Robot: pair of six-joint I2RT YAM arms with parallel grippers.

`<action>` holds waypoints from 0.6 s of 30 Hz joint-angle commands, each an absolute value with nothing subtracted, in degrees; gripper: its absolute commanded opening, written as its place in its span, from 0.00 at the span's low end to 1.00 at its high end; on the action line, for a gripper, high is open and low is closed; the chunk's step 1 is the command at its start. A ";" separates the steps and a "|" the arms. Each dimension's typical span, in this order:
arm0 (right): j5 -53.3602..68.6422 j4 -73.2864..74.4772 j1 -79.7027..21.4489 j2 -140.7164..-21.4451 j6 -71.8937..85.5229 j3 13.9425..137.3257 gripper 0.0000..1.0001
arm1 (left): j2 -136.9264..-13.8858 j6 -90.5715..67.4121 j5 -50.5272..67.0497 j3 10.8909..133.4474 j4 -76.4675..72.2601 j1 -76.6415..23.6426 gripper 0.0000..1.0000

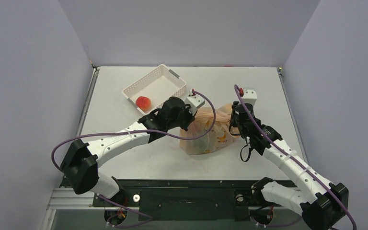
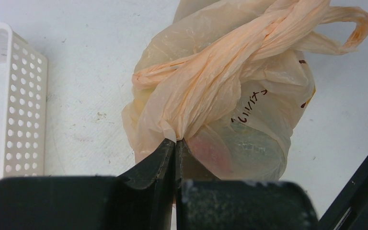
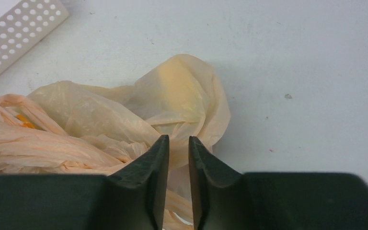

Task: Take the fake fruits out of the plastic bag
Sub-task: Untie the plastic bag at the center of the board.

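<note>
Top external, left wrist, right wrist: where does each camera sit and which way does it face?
Top external: fixed above and behind the bases, looking down over the table; left arm and right arm show.
Left wrist: on that wrist, looking along the left pincer, shut on a fold of the plastic bag.
Right wrist: on that wrist, looking along the right pincer, jaws slightly apart at the bag's other side; grip unclear.
Shared: both wrist views show the bag and a wall of the white latticed basket.

One plastic bag (image 1: 206,132), one basket (image 1: 159,87), probably one peach (image 1: 143,102)
</note>
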State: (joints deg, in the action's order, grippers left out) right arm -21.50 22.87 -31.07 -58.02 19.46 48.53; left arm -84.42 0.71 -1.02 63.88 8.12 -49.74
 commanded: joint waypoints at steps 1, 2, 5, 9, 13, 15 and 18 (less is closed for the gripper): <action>-20.48 18.15 -29.15 -57.08 26.98 48.00 0.09 | -83.64 1.30 -0.97 64.85 7.64 -50.11 0.00; -19.91 18.05 -28.46 -56.98 27.86 47.77 0.05 | -83.53 1.27 -1.28 64.77 7.60 -50.21 0.00; -16.81 17.71 -23.29 -55.72 31.35 46.81 0.00 | -82.69 1.17 -3.26 63.89 6.53 -50.21 0.00; -7.92 14.71 -18.43 -53.13 31.11 44.27 0.08 | -81.61 1.15 -4.41 63.07 5.66 -50.19 0.00; 1.42 12.92 -21.15 -50.49 26.74 42.80 0.40 | -81.79 1.30 -1.91 62.91 5.35 -50.19 0.00; 0.77 13.89 -24.09 -49.81 26.56 43.12 0.48 | -82.14 1.25 -1.04 63.33 5.70 -50.21 0.00; -4.65 14.45 -29.25 -49.84 26.11 43.29 0.56 | -82.32 1.26 -0.29 63.39 5.80 -50.25 0.00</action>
State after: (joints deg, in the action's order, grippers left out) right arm -3.27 16.73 -23.79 -50.87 27.46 42.94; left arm -83.85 0.71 -2.24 62.59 7.68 -49.89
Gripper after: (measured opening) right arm 0.520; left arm 0.004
